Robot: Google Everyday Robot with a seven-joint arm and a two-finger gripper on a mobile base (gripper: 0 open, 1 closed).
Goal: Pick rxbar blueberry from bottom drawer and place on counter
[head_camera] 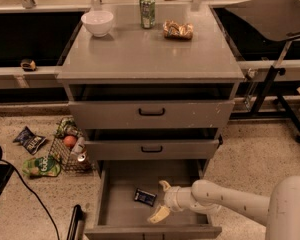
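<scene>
Arm [230, 201] enters from lower right, far end cut off by frame edge. Gripper [161, 200] low inside pulled-out bottom drawer [103, 199], fingers spread wide, gripping nothing. Rxbar blueberry [145, 197] flat on drawer floor, just left of fingertips; touching or apart unclear. Drawer rear hidden under middle drawer [151, 149]. Counter [140, 59] beyond: bowl [97, 22], can [147, 5], gold-brown snack bag [178, 30]; labels unreadable.

Dark blue-black rxbar blueberry [145, 197], cream-fingered gripper [161, 200] at its three o'clock, grey bottom drawer [121, 181], grey counter [140, 59], white bowl [97, 22], green can [147, 5].
</scene>
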